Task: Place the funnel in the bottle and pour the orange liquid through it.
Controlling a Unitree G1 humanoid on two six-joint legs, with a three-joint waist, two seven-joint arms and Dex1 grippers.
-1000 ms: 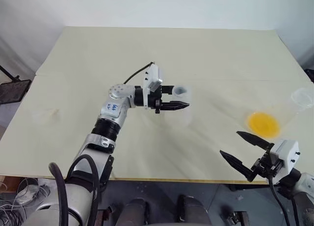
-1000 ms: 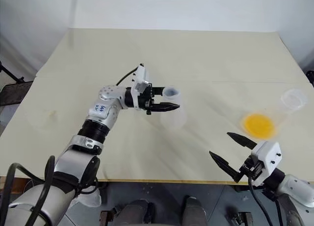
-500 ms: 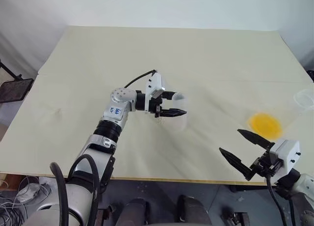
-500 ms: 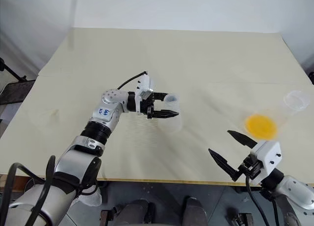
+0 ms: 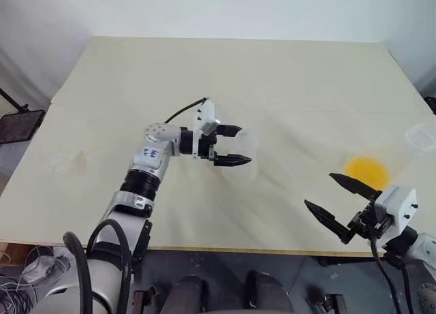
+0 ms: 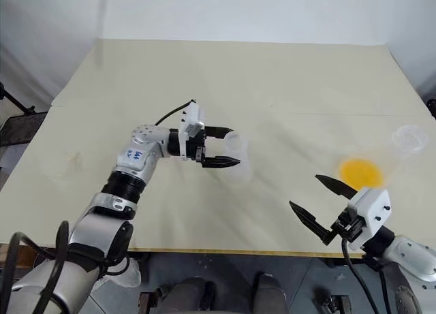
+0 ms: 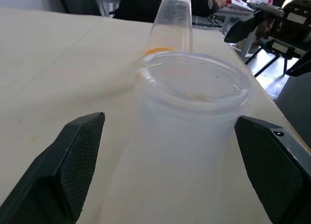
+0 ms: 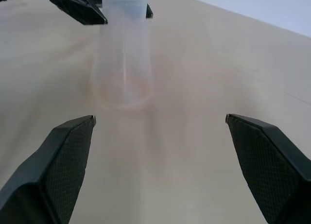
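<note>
Counter is lying bare toward its far edge. Left fingers are standing wide around the bottle, untouching; right fingers are gaping, holding nothing, near the orange liquid.

orange liquid yellow-orange; table pale cream; left gripper black.
</note>
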